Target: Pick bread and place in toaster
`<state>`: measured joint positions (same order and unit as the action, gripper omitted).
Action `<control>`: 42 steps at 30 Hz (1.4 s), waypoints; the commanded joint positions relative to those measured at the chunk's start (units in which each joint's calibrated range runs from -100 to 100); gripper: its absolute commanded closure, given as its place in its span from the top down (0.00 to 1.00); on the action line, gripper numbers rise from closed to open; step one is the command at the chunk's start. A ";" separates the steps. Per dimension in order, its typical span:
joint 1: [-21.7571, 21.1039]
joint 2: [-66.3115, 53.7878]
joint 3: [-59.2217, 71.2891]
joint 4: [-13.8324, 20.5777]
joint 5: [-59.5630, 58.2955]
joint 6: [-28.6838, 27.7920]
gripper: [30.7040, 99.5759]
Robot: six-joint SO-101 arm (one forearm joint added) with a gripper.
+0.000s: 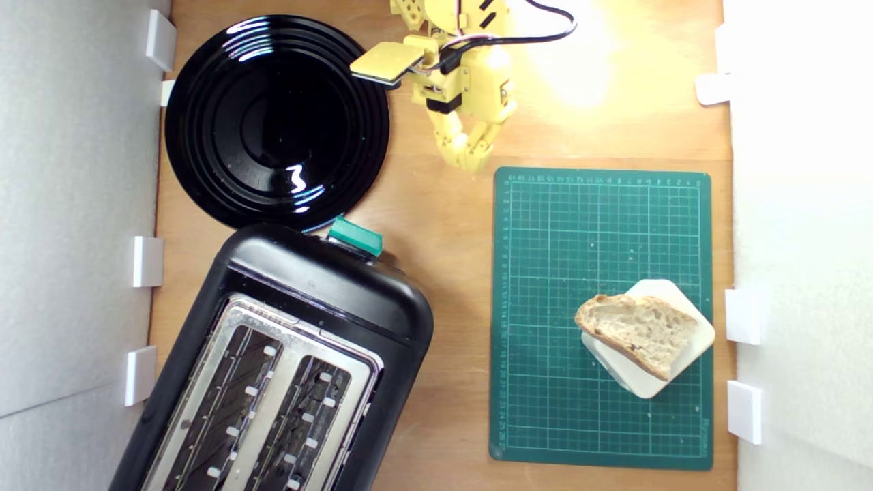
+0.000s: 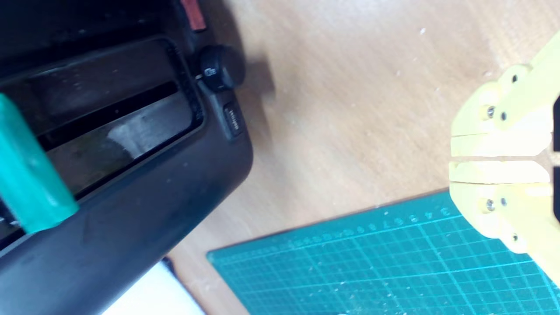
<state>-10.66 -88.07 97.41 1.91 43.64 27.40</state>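
Since nothing is picked yet, I read the step in hand as the reach toward the bread (image 1: 638, 333). Exterior view: slice lies flat on a cream rounded-square block (image 1: 687, 315), on the green cutting mat (image 1: 600, 245), toward that view's lower right. Gripper (image 1: 469, 162) hangs over bare wood just off the mat's upper-left corner, well apart from the slice, fingers drawn together, holding nothing. Toaster (image 1: 327, 286) sits lower left, tilted, both slots free, green lever (image 1: 354, 236) at the end nearest the black plate (image 1: 276, 119). My plan: open wide before descending, come in along the block's raised edge so one finger gets under the overhanging crust, pinch across the thickness; crumb looks airy, so I'd go light on the squeeze. Wrist view: gripper (image 2: 498, 156) shows only a thin slit between the two yellow fingers (image 2: 498, 175), nearly closed, touching nothing. Beyond it I see the mat (image 2: 393, 262), wood, and the toaster's (image 2: 131, 205) lever end with its knob (image 2: 216, 69). Bread is out of this view.
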 commanded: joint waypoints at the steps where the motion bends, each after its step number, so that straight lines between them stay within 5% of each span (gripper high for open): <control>1: 0.27 3.38 -1.77 0.45 -9.69 -0.12 0.00; 12: -0.05 21.68 -1.59 -0.55 -41.43 -1.06 0.00; 20: 0.27 38.65 -1.59 0.45 -55.08 -13.98 0.00; 28: -0.62 50.80 -1.59 0.63 -70.95 -18.90 0.00; 37: -3.36 66.03 -1.68 9.97 -88.95 -18.95 0.00; 42: -2.63 71.77 -1.68 11.42 -95.86 -18.95 0.00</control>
<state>-13.50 -18.35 96.67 12.39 -47.46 8.56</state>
